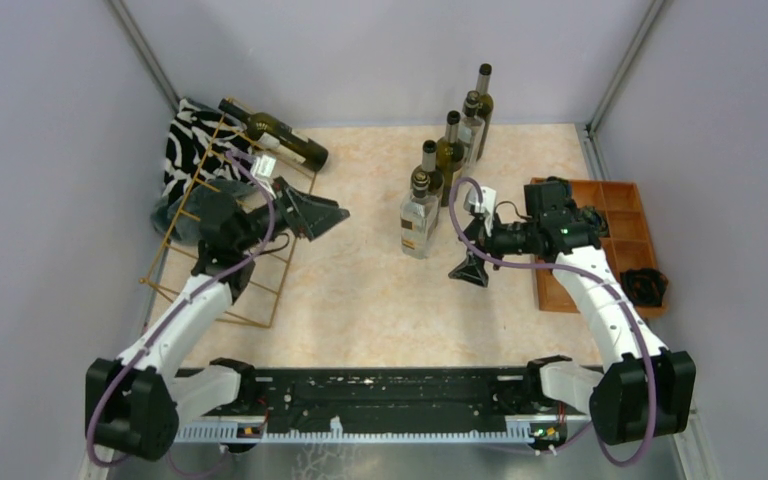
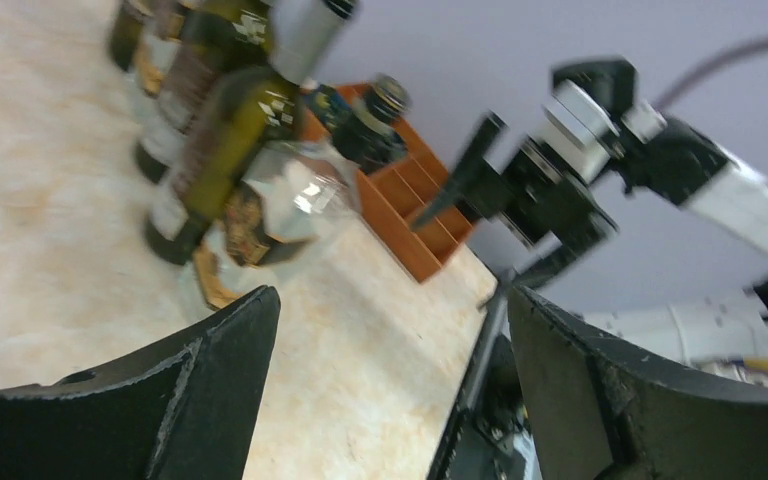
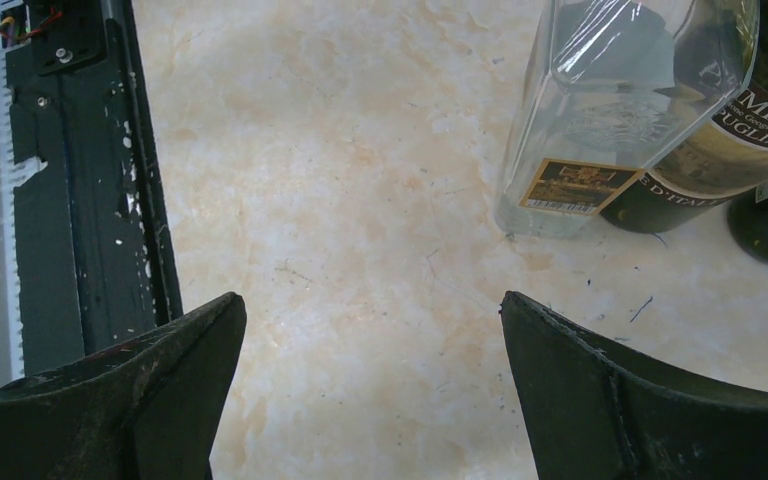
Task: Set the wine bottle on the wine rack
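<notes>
Only the overhead view shows a wine bottle [image 1: 278, 135] on the wine rack [image 1: 278, 283].

Between my left gripper [image 1: 325, 213] and the bottles the table [image 1: 360, 290] lies bare, a wide lane running from the base rail [image 1: 390, 385] toward the far edge. My right jaws stand apart just beside the clear bottle [image 1: 418, 218]. It fronts a tight row of dark bottles [image 1: 450, 152] slanting backward, with no gap to pass between them. The wine rack [image 1: 222, 160] blocks my left side beneath the arm, with a wine bottle [image 1: 278, 138] lying across its far end. The wooden tray [image 1: 615, 215] lies close under my right arm.
</notes>
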### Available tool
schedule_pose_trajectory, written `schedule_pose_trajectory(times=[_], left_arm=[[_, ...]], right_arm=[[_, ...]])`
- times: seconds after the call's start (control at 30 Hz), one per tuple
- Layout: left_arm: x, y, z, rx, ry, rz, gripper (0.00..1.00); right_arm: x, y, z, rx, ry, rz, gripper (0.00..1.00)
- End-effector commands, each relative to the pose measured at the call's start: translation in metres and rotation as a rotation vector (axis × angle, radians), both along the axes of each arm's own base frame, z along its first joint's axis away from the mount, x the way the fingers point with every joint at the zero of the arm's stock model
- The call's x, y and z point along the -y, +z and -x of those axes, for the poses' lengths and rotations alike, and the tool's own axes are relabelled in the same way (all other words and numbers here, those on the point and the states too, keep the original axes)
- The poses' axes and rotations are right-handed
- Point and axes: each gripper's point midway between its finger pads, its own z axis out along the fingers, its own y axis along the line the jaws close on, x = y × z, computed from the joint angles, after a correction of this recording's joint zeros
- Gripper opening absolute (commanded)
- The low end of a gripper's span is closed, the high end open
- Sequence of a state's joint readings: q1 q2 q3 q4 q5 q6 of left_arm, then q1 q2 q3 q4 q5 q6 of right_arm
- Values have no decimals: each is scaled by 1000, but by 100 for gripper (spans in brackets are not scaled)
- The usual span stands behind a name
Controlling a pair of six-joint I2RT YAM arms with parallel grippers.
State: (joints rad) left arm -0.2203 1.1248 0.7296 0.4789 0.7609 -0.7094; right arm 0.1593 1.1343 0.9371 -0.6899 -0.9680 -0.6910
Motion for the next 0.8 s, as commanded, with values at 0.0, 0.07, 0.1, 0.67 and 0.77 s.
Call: schedule_pose_trajectory(times=[0.0, 0.07, 0.1, 0.67, 0.77], left_arm=[[17, 23, 48, 213, -94, 55, 90], [18, 23, 60, 245, -88, 104, 90], [20, 24, 65, 256, -92, 118, 91], [46, 37, 85, 190, -112, 330, 98], [38, 37, 84, 156, -89, 442, 98]], right_arm=[[-6, 15, -3, 36, 28, -61, 98], [-6, 14, -4, 42, 30, -63, 98], [-7, 12, -3, 40, 31, -64, 98], [-10, 9, -1, 41, 22, -108, 98], [-4, 5, -12, 47, -32, -61, 98]])
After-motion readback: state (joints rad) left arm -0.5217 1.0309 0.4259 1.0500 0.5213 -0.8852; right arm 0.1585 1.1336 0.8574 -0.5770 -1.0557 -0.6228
